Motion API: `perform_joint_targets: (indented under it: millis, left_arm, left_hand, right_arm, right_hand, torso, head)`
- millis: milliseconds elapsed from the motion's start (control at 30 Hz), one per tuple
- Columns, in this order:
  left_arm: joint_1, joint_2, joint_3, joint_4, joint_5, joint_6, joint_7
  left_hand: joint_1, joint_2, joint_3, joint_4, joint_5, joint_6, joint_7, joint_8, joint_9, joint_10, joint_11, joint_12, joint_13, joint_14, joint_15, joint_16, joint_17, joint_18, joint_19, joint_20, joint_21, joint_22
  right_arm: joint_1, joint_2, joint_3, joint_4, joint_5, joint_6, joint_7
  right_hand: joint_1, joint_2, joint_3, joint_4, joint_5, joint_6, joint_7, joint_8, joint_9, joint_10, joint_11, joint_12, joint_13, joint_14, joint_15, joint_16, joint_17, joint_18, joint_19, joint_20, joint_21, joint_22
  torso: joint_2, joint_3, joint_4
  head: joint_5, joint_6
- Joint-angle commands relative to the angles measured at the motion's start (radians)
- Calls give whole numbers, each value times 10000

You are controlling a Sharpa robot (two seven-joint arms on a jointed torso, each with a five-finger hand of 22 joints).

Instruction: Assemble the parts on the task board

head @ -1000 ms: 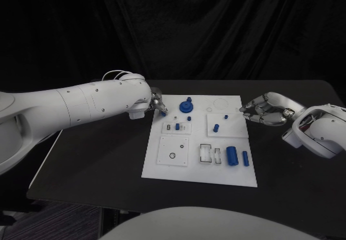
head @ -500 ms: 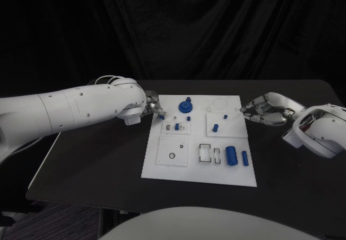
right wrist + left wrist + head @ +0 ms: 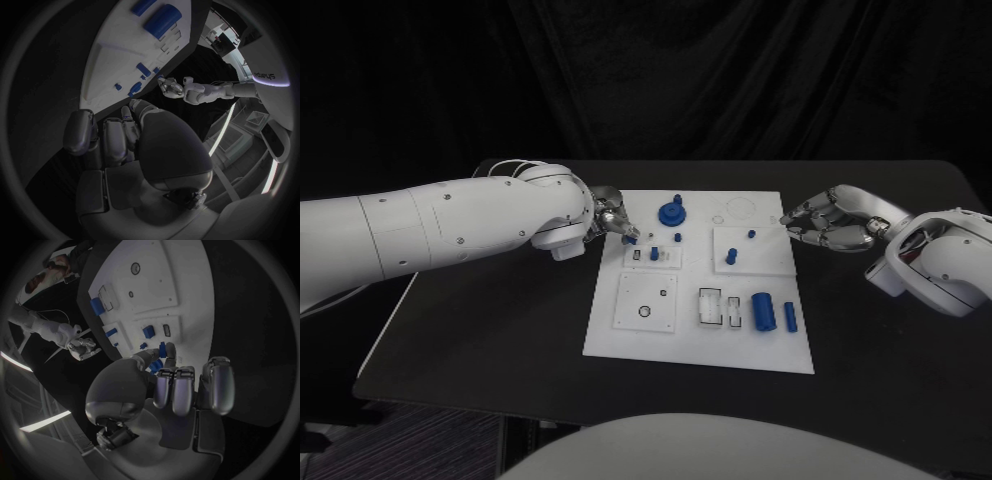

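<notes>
I count one white task board (image 3: 700, 345) and two silver hands, left hand (image 3: 612, 216) and right hand (image 3: 828, 222). I make out about eight blue parts (image 3: 763, 310); the smallest are hard to separate.

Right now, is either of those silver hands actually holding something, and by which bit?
The left hand pinches a small blue part by one end, over the task board. The right hand is curled beside the board, holding nothing.

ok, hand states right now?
Left hand: pinching a small blue part over the board.
Right hand: fingers curled, holding nothing.
</notes>
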Motion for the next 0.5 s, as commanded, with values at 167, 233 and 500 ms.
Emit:
perform_joint_targets:
  millis: [167,233,500]
  left_arm:
    - [-11,74,7,-6,-14,-292,323]
    - [-21,115,7,-58,-16,-237,323]
    - [-108,259,7,-164,-18,-102,343]
  left_hand:
    - [-136,-3,96,-22,-93,12,-60,63,21,1074,-62,36,2634,1057,-48,26,2635,180,25,-39,-59,1220]
    - [-153,2,100,-8,-122,-6,-56,57,24,1074,-58,36,2634,1057,-45,26,2635,186,11,-38,-82,1205]
    - [-275,19,84,103,-282,-47,-35,50,47,1074,-38,36,2634,1057,-29,26,2635,196,-16,-28,-129,1183]
  right_arm:
    - [-33,-10,7,-5,18,14,-104]
    - [-34,-7,7,-13,49,24,-102]
    - [-40,6,7,-20,87,-15,-33]
  right_hand:
    - [54,1,63,17,57,67,37,-6,-12,-76,9,-43,-12,28,31,-57,0,154,-72,-1,-54,324]
    - [52,-2,69,13,63,67,38,-6,-13,-60,10,-31,15,32,31,-45,23,152,-70,0,-50,328]
    - [53,-1,72,11,65,69,38,-5,-13,-62,10,-32,12,32,32,-45,23,153,-71,0,-53,327]
  torso:
    - [18,-10,-17]
    - [13,-18,-24]
    - [23,-3,-25]
  head:
    - [33,2]
    - [49,2]
    - [76,2]
